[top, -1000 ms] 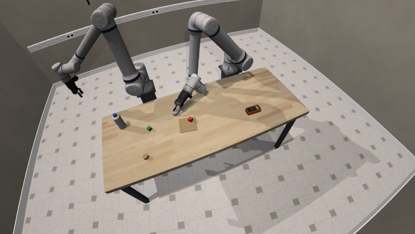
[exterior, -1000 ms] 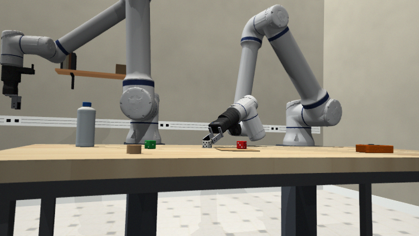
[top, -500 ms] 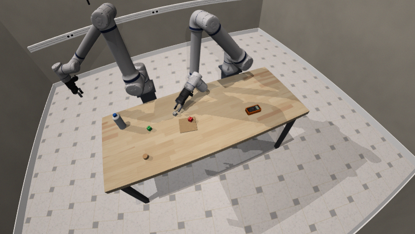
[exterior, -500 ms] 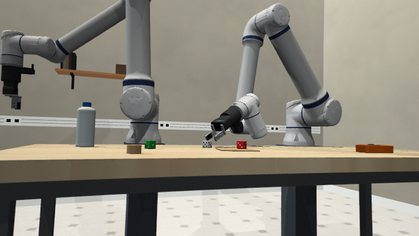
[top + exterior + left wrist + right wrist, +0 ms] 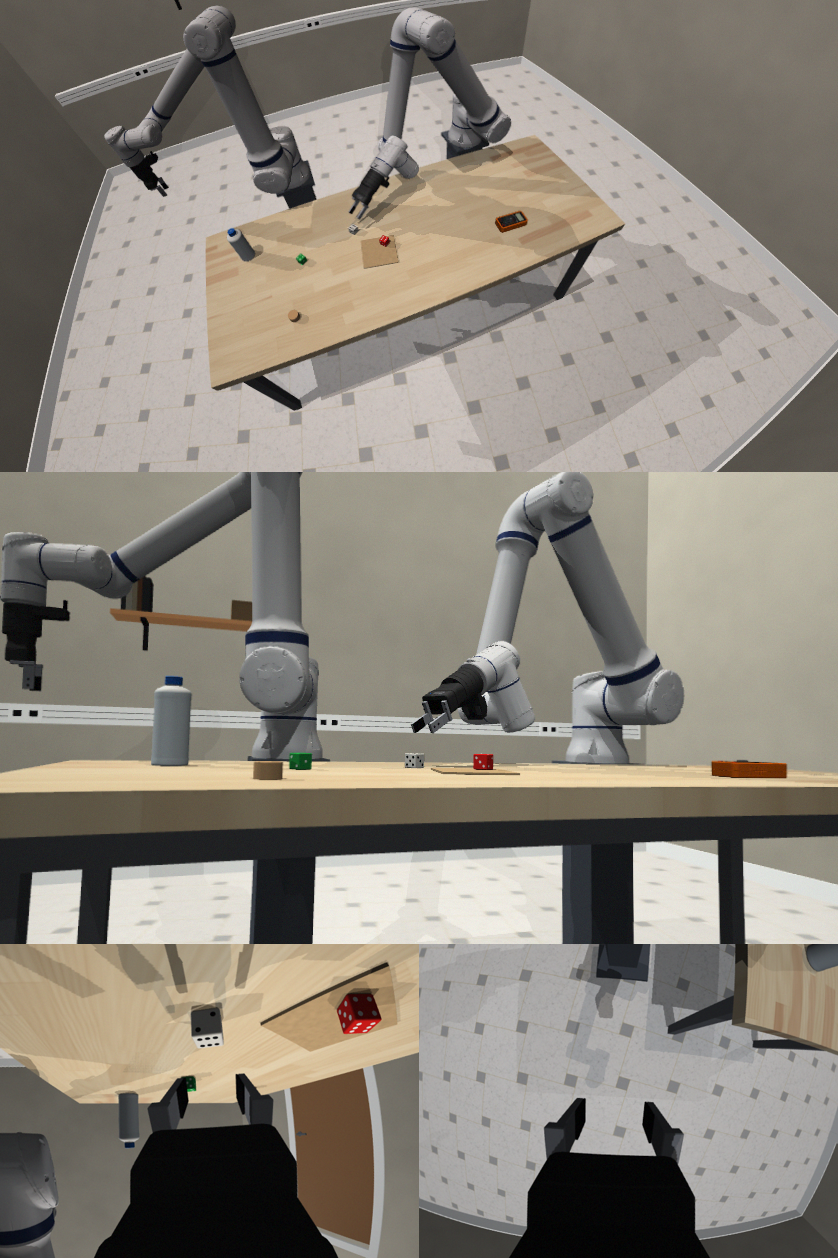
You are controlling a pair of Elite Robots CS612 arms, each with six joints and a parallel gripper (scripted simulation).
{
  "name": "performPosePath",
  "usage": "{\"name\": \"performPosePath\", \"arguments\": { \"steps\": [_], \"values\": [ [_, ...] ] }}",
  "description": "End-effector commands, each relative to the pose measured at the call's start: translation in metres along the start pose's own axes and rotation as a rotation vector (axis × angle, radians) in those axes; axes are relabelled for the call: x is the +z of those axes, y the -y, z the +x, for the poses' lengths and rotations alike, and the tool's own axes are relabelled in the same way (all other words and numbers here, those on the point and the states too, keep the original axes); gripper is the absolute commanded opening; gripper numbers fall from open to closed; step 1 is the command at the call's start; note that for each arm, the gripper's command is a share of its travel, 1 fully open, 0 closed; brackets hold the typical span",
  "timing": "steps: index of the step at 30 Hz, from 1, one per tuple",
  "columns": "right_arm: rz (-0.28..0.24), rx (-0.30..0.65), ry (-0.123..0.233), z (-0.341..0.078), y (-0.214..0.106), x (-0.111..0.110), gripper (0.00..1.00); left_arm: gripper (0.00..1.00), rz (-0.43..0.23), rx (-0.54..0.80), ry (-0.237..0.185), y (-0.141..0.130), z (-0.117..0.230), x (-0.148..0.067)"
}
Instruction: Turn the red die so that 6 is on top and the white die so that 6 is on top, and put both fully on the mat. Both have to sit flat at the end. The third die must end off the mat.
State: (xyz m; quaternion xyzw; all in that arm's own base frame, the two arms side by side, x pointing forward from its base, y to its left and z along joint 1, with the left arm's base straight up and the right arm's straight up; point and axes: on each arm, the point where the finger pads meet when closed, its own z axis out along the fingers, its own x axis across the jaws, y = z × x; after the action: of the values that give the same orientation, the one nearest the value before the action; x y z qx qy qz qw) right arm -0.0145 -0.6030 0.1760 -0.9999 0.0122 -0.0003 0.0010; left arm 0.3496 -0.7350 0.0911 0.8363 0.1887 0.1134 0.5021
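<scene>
White die (image 5: 353, 229) (image 5: 414, 759) (image 5: 207, 1026) is on the bench (image 5: 457, 257) (image 5: 381, 806) (image 5: 118, 1038) (image 5: 764, 1001), off the mat (image 5: 378, 256) (image 5: 457, 770) (image 5: 304, 1025), looks flat, 6 up. Red die (image 5: 384, 240) (image 5: 483, 761) (image 5: 359, 1013) is on the mat near one edge, also 6 up. Green die (image 5: 300, 258) (image 5: 300, 761) (image 5: 191, 1083) off the mat, good.

Left gripper (image 5: 355, 214) (image 5: 426, 728) (image 5: 212, 1077): fingers wide, holding nothing, tilted above the white die. Right gripper (image 5: 164, 189) (image 5: 32, 687) (image 5: 615, 1100): fingers wide, nothing held, well off the bench.

Step in hand, my read: turning looks done, white die needs moving over. Best to square the fingers to two opposite side faces, go low, close evenly, lift just enough to pass the mat edge, keep the same face up. Set down well inside the mat, beside the red die without nudging it; open before backing off. Skewed grip could roll the 6 away.

Left wrist view gives the top pips, 6 on both; it sees the bench upside down, so the brighter lower faces are the tops. Exterior shows side faces instead, 5 on white, plus the air gap under the left fingers. Top view gives layout, pips too small. Right wrist: mostly floor, no dice.

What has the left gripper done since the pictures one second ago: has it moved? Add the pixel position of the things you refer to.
Yes. The left gripper (image 5: 356, 214) (image 5: 425, 728) (image 5: 211, 1088) has risen, judged in the exterior view against the unmoved white die (image 5: 353, 229) (image 5: 414, 760) (image 5: 207, 1026).
</scene>
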Motion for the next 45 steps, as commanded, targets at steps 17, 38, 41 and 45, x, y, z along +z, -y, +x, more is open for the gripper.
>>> {"name": "performPosePath", "arguments": {
  "steps": [17, 38, 41, 45],
  "values": [
    [-0.002, 0.0, 0.0, 0.0, -0.001, -0.001, 1.0, 0.87, 0.018, 0.0, 0.0, -0.014, 0.0, -0.005],
    [-0.002, 0.0, 0.0, 0.0, -0.001, -0.001, 1.0, 0.87, 0.29, 0.0, 0.0, -0.026, 0.0, 0.002],
    [-0.002, 0.0, 0.0, 0.0, -0.001, -0.001, 1.0, 0.87, 0.361, 0.0, 0.0, -0.029, 0.0, 0.004],
    [-0.002, 0.0, 0.0, 0.0, -0.001, -0.001, 1.0, 0.87, 0.411, 0.0, 0.0, -0.031, 0.0, 0.005]
  ]
}}
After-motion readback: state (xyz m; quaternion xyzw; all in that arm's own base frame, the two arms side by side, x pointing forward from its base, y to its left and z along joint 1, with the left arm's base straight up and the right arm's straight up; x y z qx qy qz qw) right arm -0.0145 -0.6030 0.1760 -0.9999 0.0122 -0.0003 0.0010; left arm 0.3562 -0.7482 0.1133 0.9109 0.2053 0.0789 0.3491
